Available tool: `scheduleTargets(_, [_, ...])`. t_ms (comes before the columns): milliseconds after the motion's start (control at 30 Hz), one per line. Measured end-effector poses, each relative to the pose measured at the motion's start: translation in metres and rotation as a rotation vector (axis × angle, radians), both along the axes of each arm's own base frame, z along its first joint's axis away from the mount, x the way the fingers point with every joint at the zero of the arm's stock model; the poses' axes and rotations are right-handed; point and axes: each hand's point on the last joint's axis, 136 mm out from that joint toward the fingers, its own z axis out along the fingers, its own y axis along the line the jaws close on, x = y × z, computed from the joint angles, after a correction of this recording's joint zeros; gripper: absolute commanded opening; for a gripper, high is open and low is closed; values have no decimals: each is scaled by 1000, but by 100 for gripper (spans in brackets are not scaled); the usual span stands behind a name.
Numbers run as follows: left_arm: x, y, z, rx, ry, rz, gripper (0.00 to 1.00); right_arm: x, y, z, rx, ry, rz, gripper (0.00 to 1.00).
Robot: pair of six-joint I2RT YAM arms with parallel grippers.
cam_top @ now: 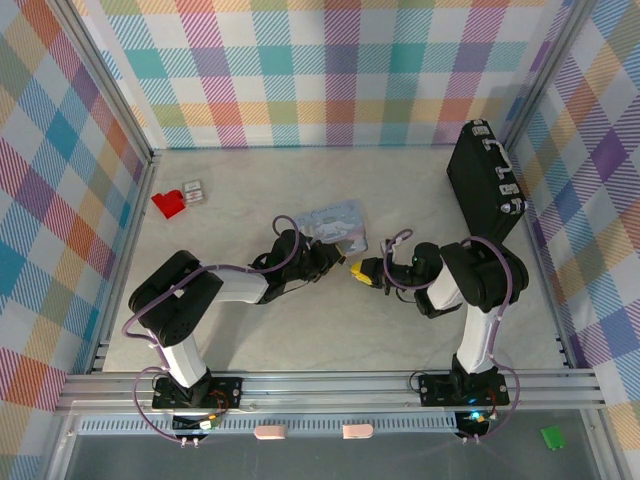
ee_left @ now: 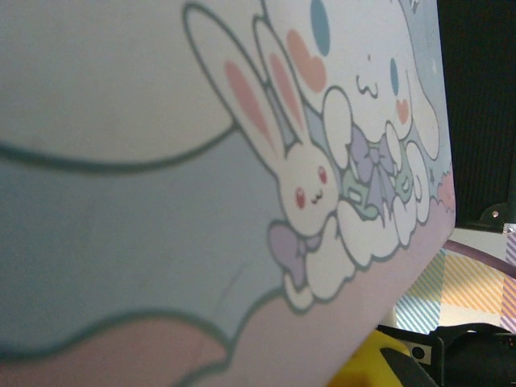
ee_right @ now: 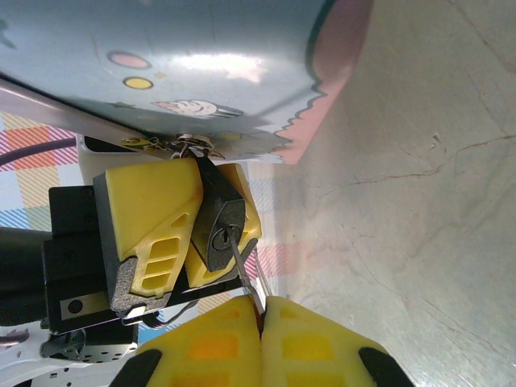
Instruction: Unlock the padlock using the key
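Right wrist view — the padlock (ee_right: 219, 230), centre-left under the tin (ee_right: 201, 64), sits pinched in the left pincer (ee_right: 205, 222), the right pincer (ee_right: 262, 322) closed on the key (ee_right: 244, 262) in its keyhole — an off-axis twist could bend or slip the key.

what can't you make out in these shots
- Key: right wrist view, its head is buried between the right gripper's fingers; just the blade shows.
- Padlock: same view, the left gripper and the tin's edge partly cover its loop, so locked or open is unclear.
- Top view: where the grippers meet, padlock and key are too small.
- Left wrist view: the tin, close and blurred, blocks the padlock.
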Motion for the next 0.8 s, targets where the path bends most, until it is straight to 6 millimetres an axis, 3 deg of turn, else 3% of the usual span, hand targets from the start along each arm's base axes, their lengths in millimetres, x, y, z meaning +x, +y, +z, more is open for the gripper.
scheduleTargets(800, [4, 1, 2, -3, -2, 23, 0, 8, 1, 1, 14, 23, -5, 0])
